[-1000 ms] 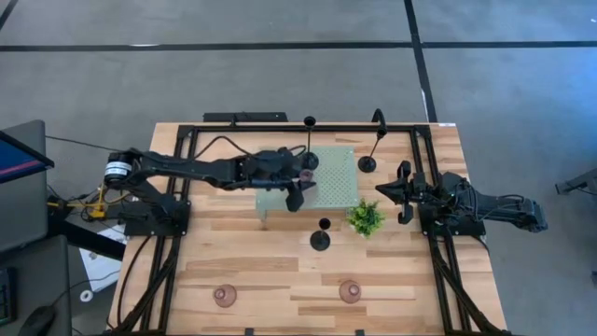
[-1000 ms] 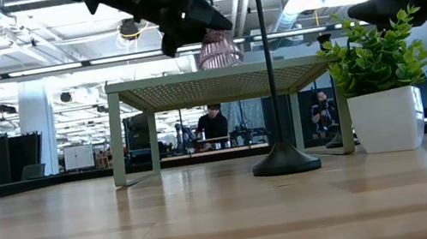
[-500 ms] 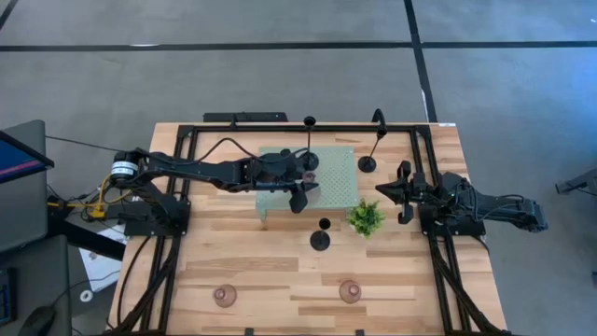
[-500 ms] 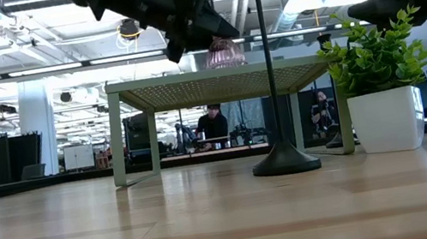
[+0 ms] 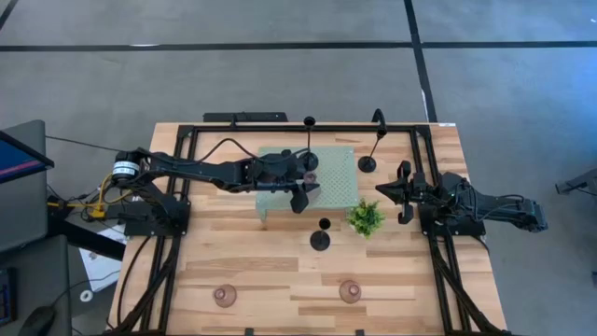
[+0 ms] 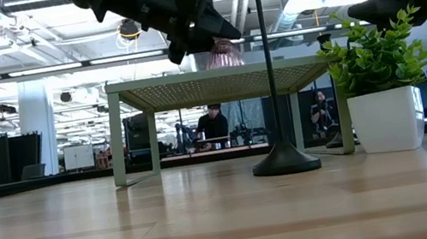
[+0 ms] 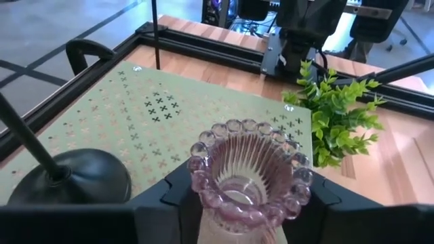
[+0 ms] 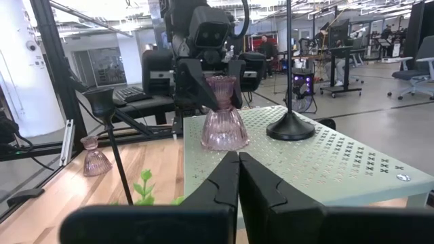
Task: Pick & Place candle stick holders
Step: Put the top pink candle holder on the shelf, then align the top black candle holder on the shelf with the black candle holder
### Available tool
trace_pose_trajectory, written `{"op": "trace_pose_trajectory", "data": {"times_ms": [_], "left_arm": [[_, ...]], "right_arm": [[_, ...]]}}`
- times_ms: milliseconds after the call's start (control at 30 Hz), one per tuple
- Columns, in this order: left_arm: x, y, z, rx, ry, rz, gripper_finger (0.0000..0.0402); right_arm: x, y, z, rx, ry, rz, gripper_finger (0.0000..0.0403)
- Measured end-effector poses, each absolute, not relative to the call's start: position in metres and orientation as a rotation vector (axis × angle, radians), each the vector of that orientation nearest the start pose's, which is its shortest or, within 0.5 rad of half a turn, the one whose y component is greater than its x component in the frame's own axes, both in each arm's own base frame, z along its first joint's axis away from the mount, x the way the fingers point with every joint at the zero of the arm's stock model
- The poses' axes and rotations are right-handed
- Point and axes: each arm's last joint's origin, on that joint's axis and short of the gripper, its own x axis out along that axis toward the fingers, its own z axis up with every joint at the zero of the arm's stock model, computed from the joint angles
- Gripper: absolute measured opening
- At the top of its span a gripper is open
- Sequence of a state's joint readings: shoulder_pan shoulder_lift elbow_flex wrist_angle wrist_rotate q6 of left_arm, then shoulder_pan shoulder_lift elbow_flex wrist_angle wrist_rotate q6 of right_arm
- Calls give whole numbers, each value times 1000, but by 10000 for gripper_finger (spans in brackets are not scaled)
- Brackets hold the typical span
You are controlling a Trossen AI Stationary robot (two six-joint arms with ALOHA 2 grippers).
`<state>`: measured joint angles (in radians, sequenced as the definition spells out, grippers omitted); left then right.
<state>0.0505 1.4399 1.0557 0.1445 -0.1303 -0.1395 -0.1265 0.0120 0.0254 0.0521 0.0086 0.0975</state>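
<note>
The left end effector (image 5: 304,183) reaches over the pale green perforated metal tray (image 5: 334,191), a small raised stand on the wooden tabletop (image 5: 261,271). Its dark fingers (image 7: 173,196) stand on either side of a short pinkish-mauve ribbed glass candle holder (image 8: 222,116) with a beaded rim, whose flared base rests on the tray's top. The fingers flank the holder's neck, but whether they press on it or stand just clear cannot be told.

Just beside it on the same tray stands a black candle stick holder with a thin tall stem and round disc base (image 8: 292,125).

A second black stemmed holder (image 5: 368,164) stands on the tabletop off the tray's far right corner, and a third (image 5: 320,240) stands on the tabletop in front of the tray, close to a small green plant in a white pot (image 5: 366,217) (in the low view this holder rises in front of the tray).

Two more pinkish glass holders sit well apart near the front edge of the tabletop, one toward the left (image 5: 224,296) and one toward the right (image 5: 350,292).

The right end effector (image 5: 381,189) waits above the tabletop to the right of the plant, its fingers closed together and empty.
</note>
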Motion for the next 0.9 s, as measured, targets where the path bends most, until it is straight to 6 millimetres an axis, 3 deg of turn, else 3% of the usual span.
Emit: {"op": "trace_pose_trajectory", "data": {"times_ms": [900], "left_arm": [[327, 21, 302, -122, 268, 221, 252]], "right_arm": [[96, -12, 175, 94, -64, -129, 0]]}}
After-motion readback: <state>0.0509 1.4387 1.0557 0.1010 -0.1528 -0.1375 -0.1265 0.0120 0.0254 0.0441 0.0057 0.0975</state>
